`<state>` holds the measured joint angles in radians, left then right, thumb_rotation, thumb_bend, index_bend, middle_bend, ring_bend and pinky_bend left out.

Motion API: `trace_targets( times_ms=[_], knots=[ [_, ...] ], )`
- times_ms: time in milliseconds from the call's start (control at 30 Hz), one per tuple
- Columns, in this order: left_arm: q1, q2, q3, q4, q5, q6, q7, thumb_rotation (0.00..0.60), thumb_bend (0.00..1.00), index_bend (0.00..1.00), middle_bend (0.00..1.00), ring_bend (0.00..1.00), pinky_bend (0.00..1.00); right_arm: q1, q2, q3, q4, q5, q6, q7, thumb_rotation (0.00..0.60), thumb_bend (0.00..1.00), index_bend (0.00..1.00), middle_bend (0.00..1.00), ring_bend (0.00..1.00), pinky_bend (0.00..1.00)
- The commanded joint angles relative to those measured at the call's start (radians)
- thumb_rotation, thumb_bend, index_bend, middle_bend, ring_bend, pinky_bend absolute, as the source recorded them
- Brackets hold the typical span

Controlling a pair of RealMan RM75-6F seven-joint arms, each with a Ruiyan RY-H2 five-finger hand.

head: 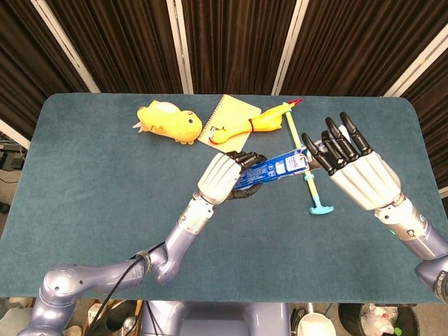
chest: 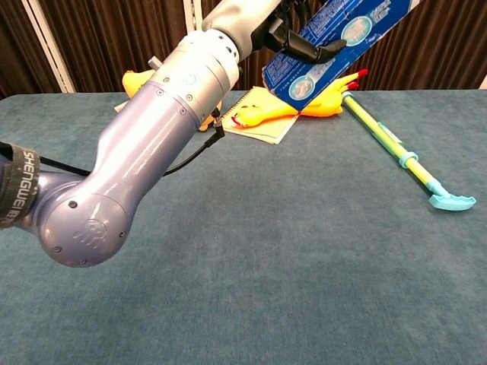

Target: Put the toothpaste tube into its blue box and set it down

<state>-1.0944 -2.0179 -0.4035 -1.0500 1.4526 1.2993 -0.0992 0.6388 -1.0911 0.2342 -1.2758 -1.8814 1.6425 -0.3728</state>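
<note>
My left hand (head: 222, 178) grips the long blue toothpaste box (head: 277, 167) by its left end and holds it in the air above the table, slanting up to the right. In the chest view the blue box (chest: 342, 36) is high near the top edge, with dark fingers (chest: 298, 44) wrapped around it. My right hand (head: 351, 166) is at the box's right end, fingers straight and spread apart, holding nothing. I cannot tell whether it touches the box. No toothpaste tube shows outside the box.
On the teal table (head: 98, 189) at the back lie a yellow duck toy (head: 168, 120), a yellow notepad (head: 232, 117) and a rubber chicken (head: 257, 124). A green-yellow stick with a teal hook end (chest: 396, 144) lies right of centre. My left forearm (chest: 144, 167) fills the chest view's left.
</note>
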Motion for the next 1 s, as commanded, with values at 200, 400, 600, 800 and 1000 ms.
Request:
trace_targets(
  times_ms=[200, 400, 600, 800, 1000],
  knots=[
    [0.000, -0.001, 0.005, 0.003, 0.001, 0.001, 0.000, 0.600, 0.49, 0.46, 0.59, 0.56, 0.61, -0.011, -0.018, 0.007, 0.013, 0.024, 0.010, 0.002, 0.600, 0.40, 0.09, 0.39, 0.18, 0.18],
    [-0.004, -0.007, -0.011, 0.011, -0.003, 0.016, -0.008, 0.600, 0.48, 0.45, 0.57, 0.54, 0.60, -0.009, -0.027, 0.024, 0.011, 0.030, 0.036, 0.005, 0.600, 0.40, 0.08, 0.39, 0.18, 0.17],
    [-0.005, -0.014, -0.014, 0.018, 0.003, 0.036, -0.023, 0.600, 0.49, 0.44, 0.57, 0.54, 0.60, -0.022, -0.027, 0.030, 0.028, 0.044, 0.058, 0.024, 0.600, 0.40, 0.08, 0.39, 0.18, 0.17],
    [-0.004, -0.021, -0.015, 0.026, 0.007, 0.051, -0.041, 0.600, 0.49, 0.44, 0.57, 0.53, 0.60, -0.032, -0.034, 0.037, 0.041, 0.052, 0.092, 0.056, 0.600, 0.40, 0.08, 0.39, 0.18, 0.17],
    [-0.006, -0.021, -0.015, 0.029, 0.008, 0.054, -0.048, 0.600, 0.49, 0.44, 0.57, 0.53, 0.60, -0.037, -0.034, 0.031, 0.058, 0.051, 0.097, 0.073, 0.600, 0.45, 0.08, 0.39, 0.18, 0.17]
  ],
)
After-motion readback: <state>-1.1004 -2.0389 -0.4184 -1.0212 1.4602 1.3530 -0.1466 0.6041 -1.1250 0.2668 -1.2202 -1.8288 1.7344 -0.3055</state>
